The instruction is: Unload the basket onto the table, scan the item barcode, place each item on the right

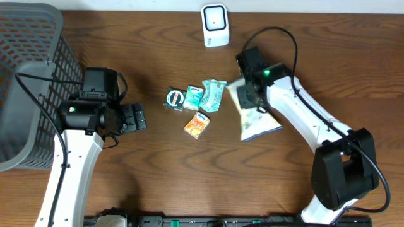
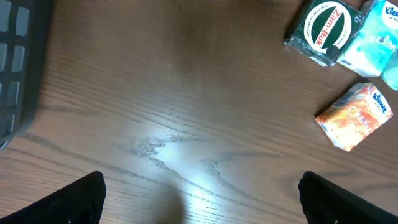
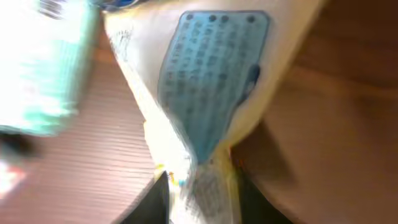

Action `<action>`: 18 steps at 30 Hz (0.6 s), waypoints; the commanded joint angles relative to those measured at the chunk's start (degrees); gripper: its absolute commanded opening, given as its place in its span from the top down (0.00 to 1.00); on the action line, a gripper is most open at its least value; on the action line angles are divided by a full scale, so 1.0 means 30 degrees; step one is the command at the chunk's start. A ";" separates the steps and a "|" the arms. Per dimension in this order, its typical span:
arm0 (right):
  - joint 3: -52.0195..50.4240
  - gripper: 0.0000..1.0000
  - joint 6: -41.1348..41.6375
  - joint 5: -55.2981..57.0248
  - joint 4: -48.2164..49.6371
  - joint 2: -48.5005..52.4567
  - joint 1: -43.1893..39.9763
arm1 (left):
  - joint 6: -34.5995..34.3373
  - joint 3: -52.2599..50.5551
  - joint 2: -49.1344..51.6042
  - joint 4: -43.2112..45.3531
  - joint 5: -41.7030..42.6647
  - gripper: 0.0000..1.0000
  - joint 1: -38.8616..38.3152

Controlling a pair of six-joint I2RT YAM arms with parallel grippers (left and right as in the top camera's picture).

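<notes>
One cream-yellow pouch (image 1: 259,123) with a pale blue printed label is held up off the wooden table (image 1: 158,183), right of centre, with its upper end under the right gripper (image 3: 205,202). In the right wrist view the edge of the pouch sits between the two dark fingers, and the label faces the camera. The print is too blurred to read, and no barcode can be made out. The jaws stand a little apart on either side of the pouch, holding it. A white scanner (image 1: 214,25) stands at the far edge of the table, well apart from the pouch. Just left of the pouch lies a cluster of small items: a teal packet (image 1: 213,94), a smaller teal Kleenex pack (image 1: 194,96), a green Zam-Buk box (image 2: 323,31) and an orange Kleenex pack (image 2: 354,116). The left gripper (image 2: 202,205) hovers left of this cluster with its jaws fully spread and nothing between them. A grey mesh basket (image 1: 31,82) occupies the left edge of the table.
</notes>
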 commanded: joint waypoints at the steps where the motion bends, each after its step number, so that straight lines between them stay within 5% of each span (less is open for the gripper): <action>1: 0.1093 0.64 0.0058 -0.2433 0.0138 -0.0058 0.0335 | -0.0248 -0.0095 0.0066 -0.0036 -0.0102 0.02 -0.0058; 3: 0.1275 0.61 0.0058 -0.2579 0.0153 -0.0058 0.0466 | -0.0248 -0.0095 0.0066 -0.0036 -0.0102 0.02 -0.0058; 8: 0.1282 0.30 0.0051 -0.2477 -0.0022 -0.0058 0.0248 | -0.0248 -0.0095 0.0066 -0.0036 -0.0102 0.02 -0.0058; 18: 0.1384 0.01 0.0495 -0.0168 -0.0976 -0.0058 -0.1035 | -0.0248 -0.0095 0.0066 -0.0036 -0.0095 0.02 -0.0058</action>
